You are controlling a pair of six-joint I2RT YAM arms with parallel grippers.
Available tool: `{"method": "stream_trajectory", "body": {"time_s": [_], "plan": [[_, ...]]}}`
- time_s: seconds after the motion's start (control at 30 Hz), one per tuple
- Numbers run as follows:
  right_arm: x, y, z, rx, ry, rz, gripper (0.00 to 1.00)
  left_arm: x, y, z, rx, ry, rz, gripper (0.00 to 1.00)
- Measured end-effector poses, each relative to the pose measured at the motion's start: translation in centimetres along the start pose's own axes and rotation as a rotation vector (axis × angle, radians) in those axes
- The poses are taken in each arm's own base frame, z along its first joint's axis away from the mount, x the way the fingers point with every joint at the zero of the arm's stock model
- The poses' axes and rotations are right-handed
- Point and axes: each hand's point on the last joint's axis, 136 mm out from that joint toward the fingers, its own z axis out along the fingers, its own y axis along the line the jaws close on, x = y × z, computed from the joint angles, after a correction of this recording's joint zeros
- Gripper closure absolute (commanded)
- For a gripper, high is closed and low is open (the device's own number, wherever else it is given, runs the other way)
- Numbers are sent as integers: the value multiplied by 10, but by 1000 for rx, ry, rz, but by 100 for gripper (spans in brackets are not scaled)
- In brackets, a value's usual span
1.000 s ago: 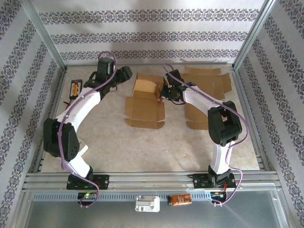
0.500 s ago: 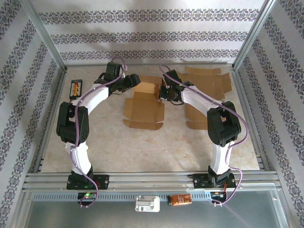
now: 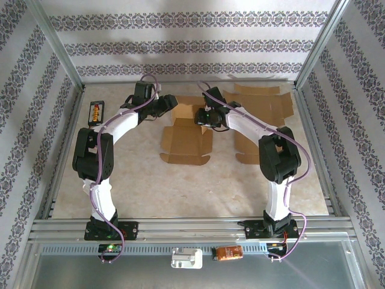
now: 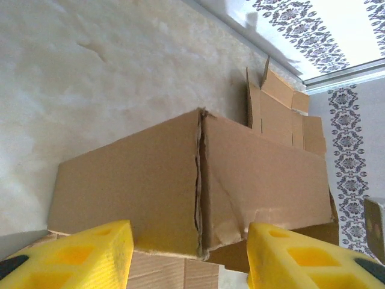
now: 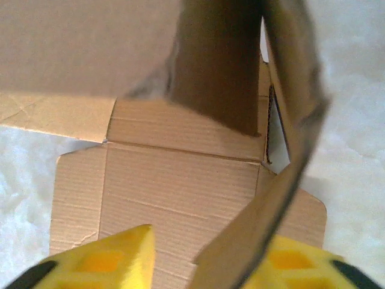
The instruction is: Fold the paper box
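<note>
- We are seeing our left gripper point(image 4: 189, 244) standing spread apart, released, facing the paper box's point(image 3: 186, 141) outer wall.
- Our right gripper point(image 5: 207, 256) is standing released, a raised flap point(image 5: 283, 174) passing between its fingers.
- The paper box is sitting between both grippers, toward the table's point(image 3: 180, 186) far side.

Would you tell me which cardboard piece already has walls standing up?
The centre box, its far part raised; the blanks to its right lie flat.
</note>
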Motion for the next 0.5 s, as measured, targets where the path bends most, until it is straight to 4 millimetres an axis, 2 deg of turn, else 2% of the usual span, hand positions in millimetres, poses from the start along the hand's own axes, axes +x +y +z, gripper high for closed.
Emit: {"method": "stream_trajectory", "body": {"time_s": [0.07, 0.17, 0.27, 0.33, 0.43, 0.5], "plan": [[3, -2, -11, -20, -1, -16, 45, 0, 1, 0, -1, 0, 0, 47], [4, -2, -40, -81, -18, -42, 39, 0, 1, 1, -3, 0, 3, 48], [-3, -2, -76, -156, -68, -77, 27, -1, 0, 1, -1, -1, 12, 48], [-14, -9, -99, -182, -130, -115, 27, -1, -1, 1, 0, -2, 20, 48], [-29, -27, -109, -175, -201, -209, 31, -2, -1, 1, 1, -3, 26, 48], [-34, -43, -99, -146, -207, -291, 32, -2, -1, 2, 0, -2, 28, 48]]}}
